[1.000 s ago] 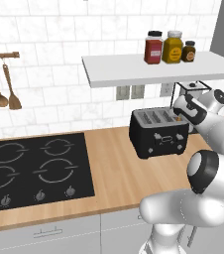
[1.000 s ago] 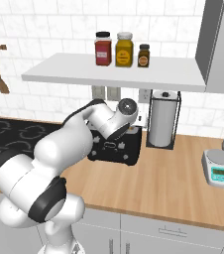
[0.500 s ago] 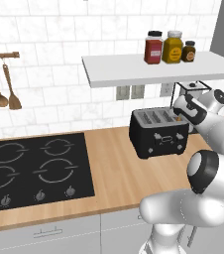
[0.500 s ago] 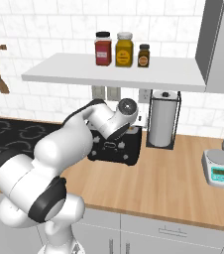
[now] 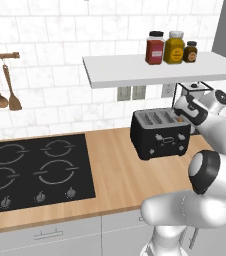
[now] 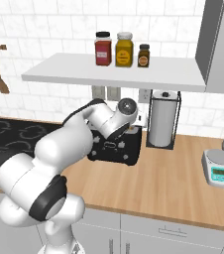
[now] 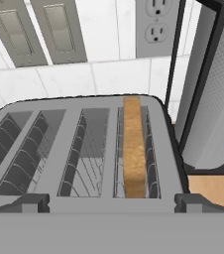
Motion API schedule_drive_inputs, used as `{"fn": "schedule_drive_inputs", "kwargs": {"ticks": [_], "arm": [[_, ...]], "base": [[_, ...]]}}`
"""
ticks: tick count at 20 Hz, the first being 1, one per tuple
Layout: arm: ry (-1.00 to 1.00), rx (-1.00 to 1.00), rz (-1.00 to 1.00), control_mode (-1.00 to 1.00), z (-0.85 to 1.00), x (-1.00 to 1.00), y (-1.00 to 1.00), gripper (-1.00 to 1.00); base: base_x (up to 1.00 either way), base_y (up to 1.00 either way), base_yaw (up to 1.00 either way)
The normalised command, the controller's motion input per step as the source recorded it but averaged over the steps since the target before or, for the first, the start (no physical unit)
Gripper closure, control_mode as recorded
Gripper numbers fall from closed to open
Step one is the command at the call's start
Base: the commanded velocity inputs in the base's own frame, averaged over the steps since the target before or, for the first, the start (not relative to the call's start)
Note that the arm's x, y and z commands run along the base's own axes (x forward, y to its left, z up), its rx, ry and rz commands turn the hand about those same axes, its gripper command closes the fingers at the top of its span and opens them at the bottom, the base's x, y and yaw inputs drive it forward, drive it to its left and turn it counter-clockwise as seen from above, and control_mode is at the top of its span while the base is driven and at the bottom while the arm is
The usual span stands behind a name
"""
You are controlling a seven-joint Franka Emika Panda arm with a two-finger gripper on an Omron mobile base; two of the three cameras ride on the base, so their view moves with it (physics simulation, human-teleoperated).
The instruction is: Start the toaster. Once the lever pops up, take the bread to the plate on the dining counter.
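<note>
Up close, the bread (image 7: pixel 134 149) stands in the toaster (image 7: pixel 84 149) slot.

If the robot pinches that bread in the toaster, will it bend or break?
The bread stands upright by itself in the toaster slot, so it is probably stiff, not floppy. It looks thin and golden-brown, so likely light, and a hard squeeze might crumble it. The open gripper would probably need a gentle pinch.
</note>
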Motion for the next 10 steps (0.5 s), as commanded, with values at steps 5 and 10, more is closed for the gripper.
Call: {"fn": "schedule_drive_inputs", "kwargs": {"ticks": [5,10], "arm": [[0.00,0.00,0.00,-1.00,0.00,0.33,0.00,-1.00],[0.00,0.00,0.00,-1.00,-0.04,0.07,-0.03,-1.00]], "base": [[0.00,0.00,0.00],[0.00,0.00,0.00]]}}
